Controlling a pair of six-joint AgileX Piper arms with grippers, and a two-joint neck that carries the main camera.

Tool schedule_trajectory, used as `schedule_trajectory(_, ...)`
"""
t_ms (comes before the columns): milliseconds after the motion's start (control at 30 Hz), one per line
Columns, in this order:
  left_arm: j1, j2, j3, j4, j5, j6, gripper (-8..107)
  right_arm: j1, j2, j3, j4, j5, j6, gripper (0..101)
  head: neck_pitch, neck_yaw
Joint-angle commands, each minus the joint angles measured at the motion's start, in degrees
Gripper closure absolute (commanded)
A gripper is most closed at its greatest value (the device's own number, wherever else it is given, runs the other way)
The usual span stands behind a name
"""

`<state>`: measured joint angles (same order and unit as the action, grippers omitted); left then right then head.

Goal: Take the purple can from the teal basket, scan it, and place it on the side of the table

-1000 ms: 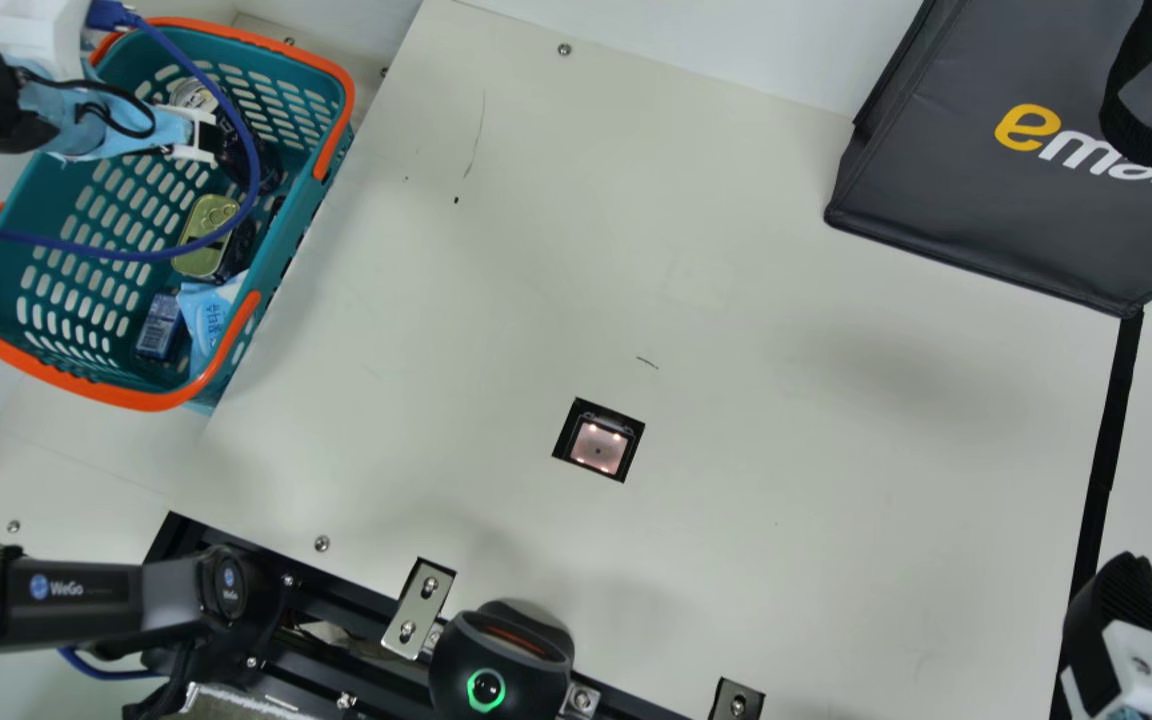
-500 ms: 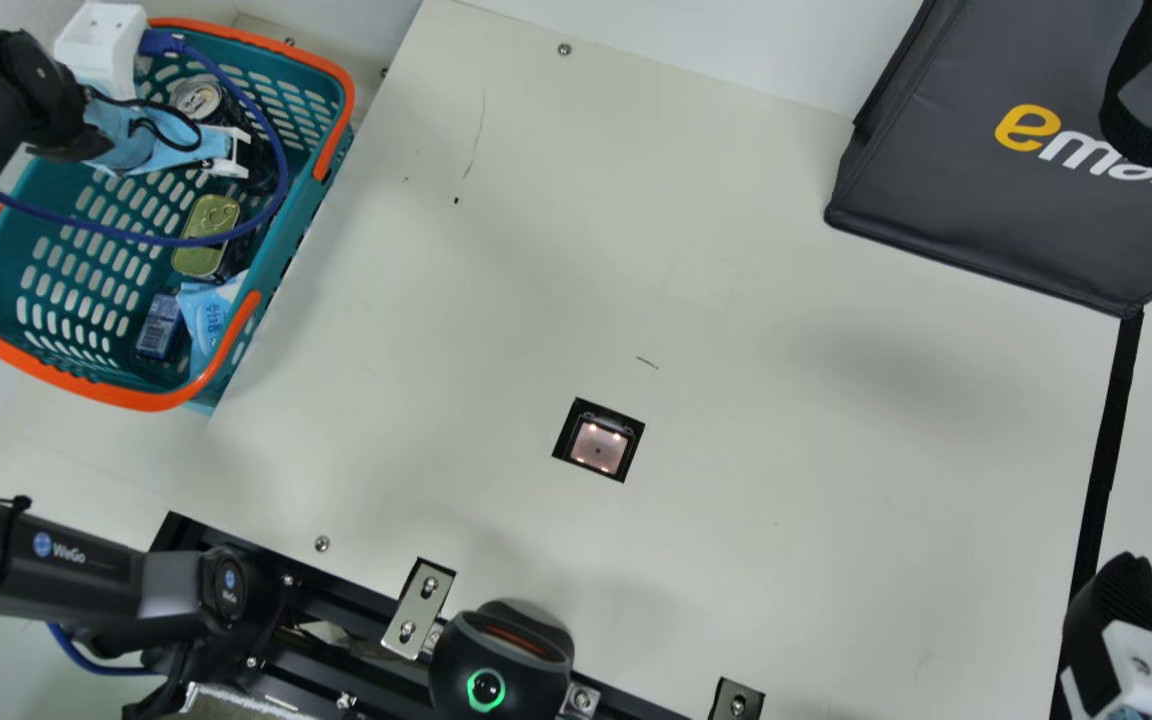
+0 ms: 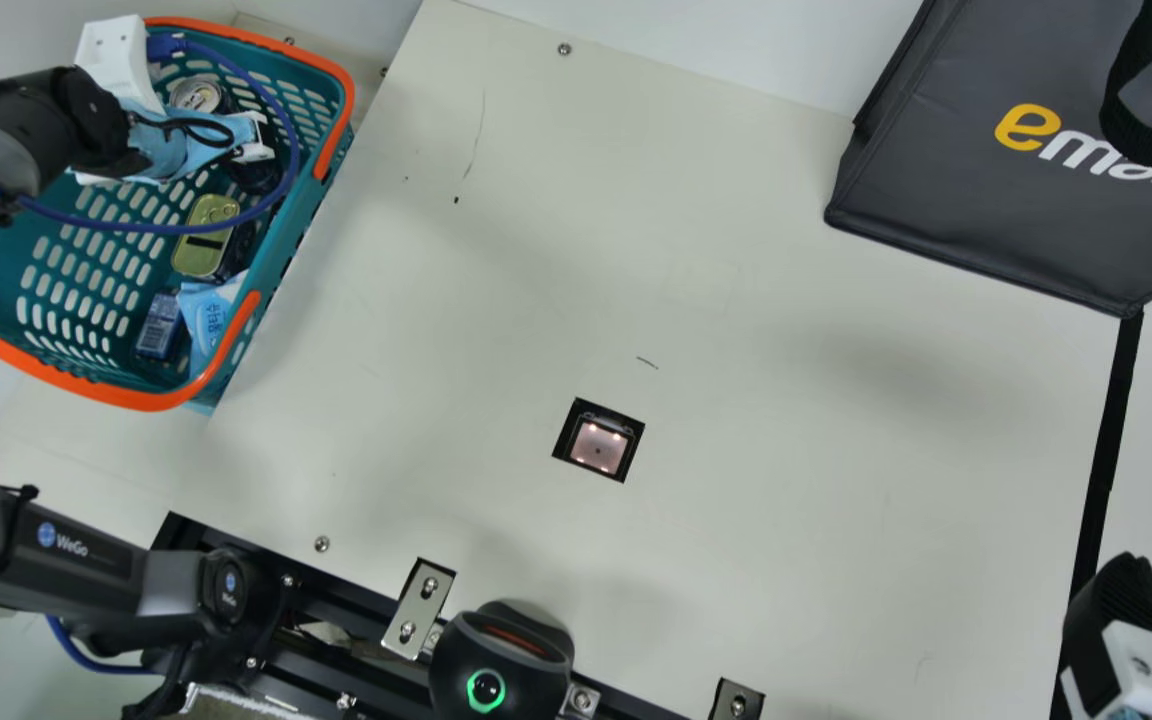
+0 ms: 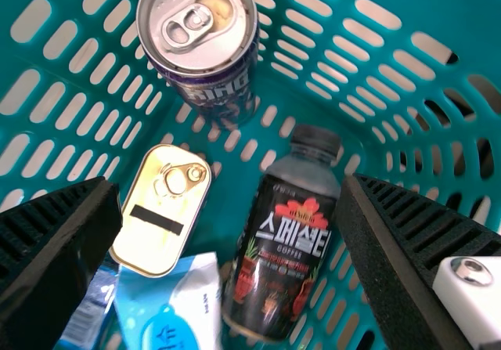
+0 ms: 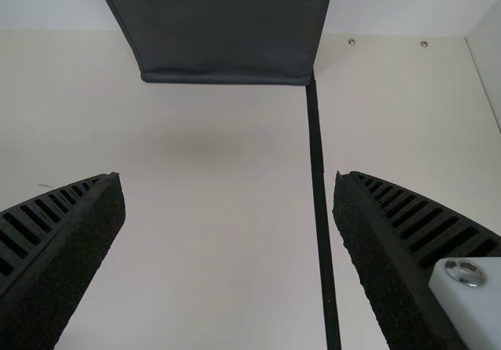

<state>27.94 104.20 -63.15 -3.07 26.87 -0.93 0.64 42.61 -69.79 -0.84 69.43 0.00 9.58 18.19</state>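
My left gripper (image 3: pixel 258 155) is over the teal basket (image 3: pixel 308 222) at the far left, its two ribbed fingers (image 4: pixel 47 240) standing wide apart. The purple can (image 4: pixel 215 92) is inside the basket, in its far part, pull-tab end up, and I see it ahead of my fingers rather than between them. Lower down, in the gap they leave, I have a dark bottle (image 4: pixel 282 248) with a black cap, a black label and red flower artwork. Just left of that sits a gold tin (image 4: pixel 160 209) with a ring pull, and nearer me are a light blue and white packet (image 4: pixel 176 303) and a small blue box (image 3: pixel 160 326). My right gripper (image 3: pixel 1126 600) is at the near right above the cream table (image 3: pixel 786 450), fingers spread apart too. Around mid-table I can make out the lit scanner window (image 3: pixel 598 446), and a black device (image 3: pixel 501 660) with a green ring at the near edge. A dark grey bag (image 3: pixel 986 230) stands at the far right, with a black strip (image 3: pixel 1101 470) running nearer from its corner.
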Motion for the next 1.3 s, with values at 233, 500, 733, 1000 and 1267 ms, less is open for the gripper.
schedule_trajectory(233,-0.09,3.23,-2.6,1.93,-2.06,-7.11,9,0.0,0.0,0.0,0.0,0.0,0.0,6,-1.66,0.23)
schedule_trajectory(500,0.28,7.3,-7.44,2.56,-1.12,-8.73,9,0.0,0.0,0.0,0.0,0.0,0.0,6,-1.66,0.23)
schedule_trajectory(733,0.28,11.06,-11.87,3.25,-0.1,-9.5,9,0.0,0.0,0.0,0.0,0.0,0.0,6,-1.66,0.23)
schedule_trajectory(1000,0.1,15.2,-16.86,3.19,1.32,-9.34,9,0.0,0.0,0.0,0.0,0.0,0.0,6,-1.66,0.23)
schedule_trajectory(1267,-0.16,17.84,-19.64,4.64,0.6,-10.54,9,0.0,0.0,0.0,0.0,0.0,0.0,6,-1.66,0.23)
